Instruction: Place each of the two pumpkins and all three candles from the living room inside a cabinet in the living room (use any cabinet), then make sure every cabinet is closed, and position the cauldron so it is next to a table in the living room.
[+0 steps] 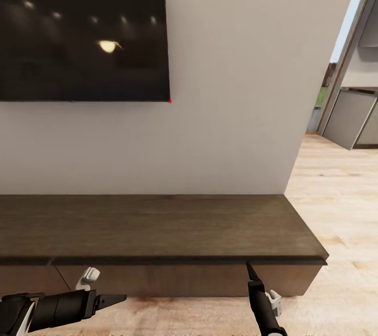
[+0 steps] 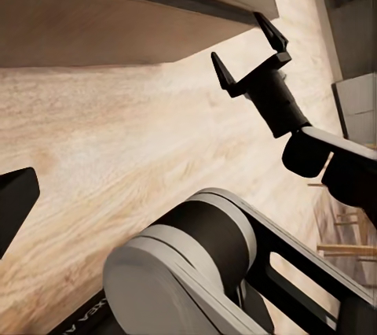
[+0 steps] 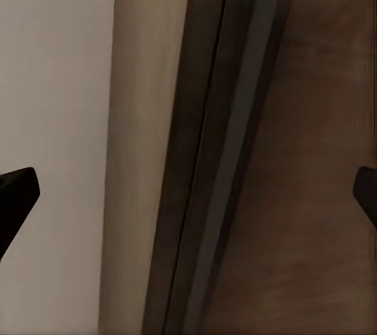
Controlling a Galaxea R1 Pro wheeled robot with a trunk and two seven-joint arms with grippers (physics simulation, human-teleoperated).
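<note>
The cabinet (image 1: 157, 226) is a long, low dark-brown unit against the wall, and its drawer fronts (image 1: 184, 278) sit flush and shut. My right gripper (image 1: 249, 271) points up at the front lip of its top near the right end. It is open with nothing between its fingers, as the left wrist view (image 2: 245, 48) shows. The right wrist view looks straight at the cabinet's edge (image 3: 228, 154). My left gripper (image 1: 118, 299) hangs low in front of the left drawer, pointing right, open and empty. The pumpkins, candles, cauldron and table are out of view.
A large dark TV (image 1: 84, 26) hangs on the pale wall above the cabinet. Light wood floor (image 1: 336, 194) runs past the cabinet's right end toward a doorway with grey kitchen cupboards (image 1: 349, 118).
</note>
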